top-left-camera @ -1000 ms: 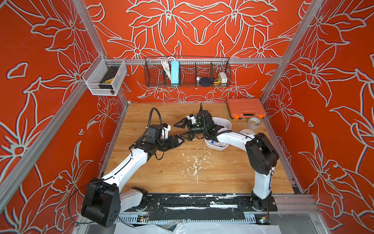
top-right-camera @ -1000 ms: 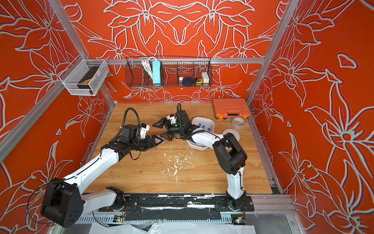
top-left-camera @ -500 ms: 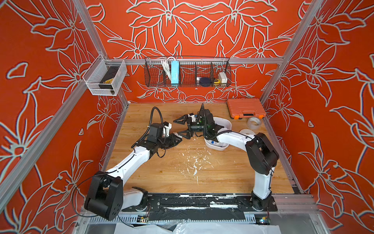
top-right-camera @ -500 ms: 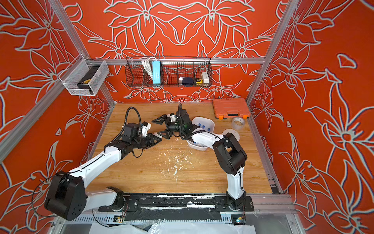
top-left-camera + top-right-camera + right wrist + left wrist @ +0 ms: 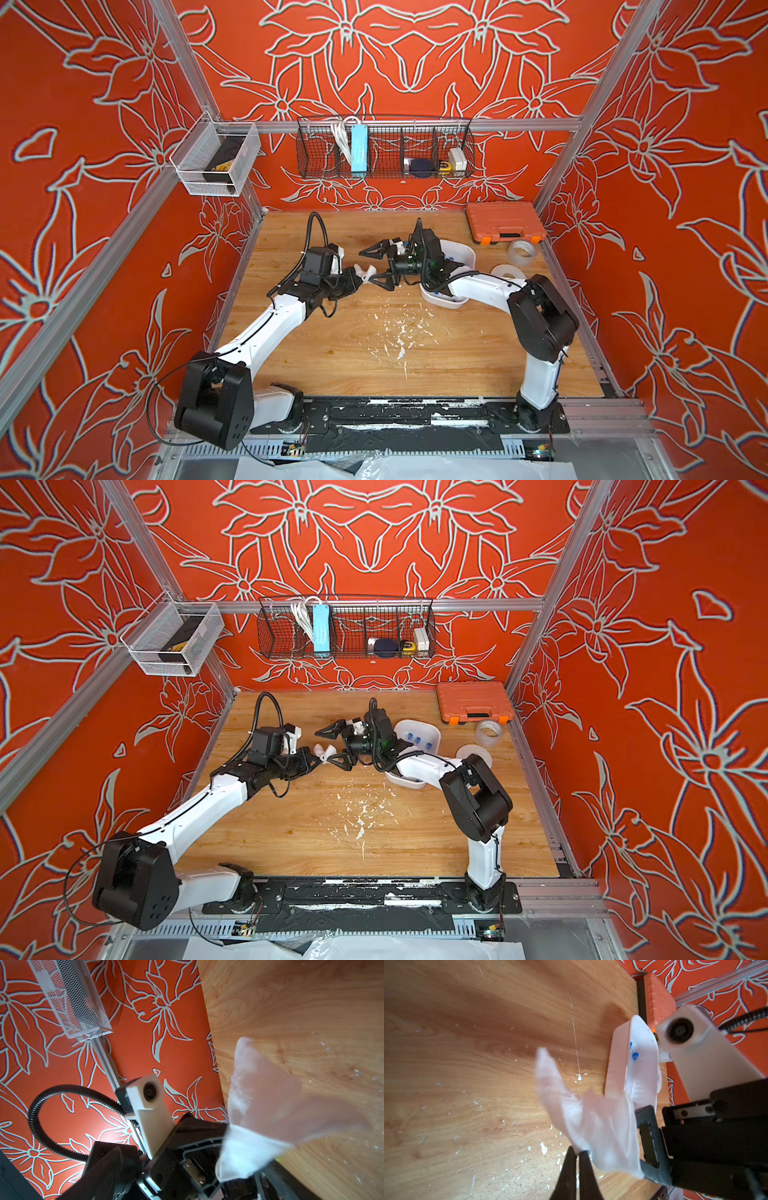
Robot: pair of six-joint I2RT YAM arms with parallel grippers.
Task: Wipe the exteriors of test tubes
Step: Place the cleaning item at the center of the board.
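Test tubes [image 5: 417,741] lie in the white tub [image 5: 434,730] at two o'clock on the table [image 5: 291,833]; they look light, stiff and slick, so pinch mid-barrel. Left claw [image 5: 576,1152] nips the tissue [image 5: 591,1126]; right claw [image 5: 365,266] gapes wide.

The right arm [image 5: 478,286] lies across the white tub [image 5: 466,252], covering the middle of its opening. Behind and beside the tub, an orange case [image 5: 503,220], a tape roll [image 5: 521,251] and a white disc [image 5: 509,272] crowd the bench [image 5: 457,361]. On the tub's opposite side, the left hand [image 5: 356,277] and right hand [image 5: 374,268] meet closely around a tissue [image 5: 365,272]. Toward the arm bases from the tub, the bench lies open.
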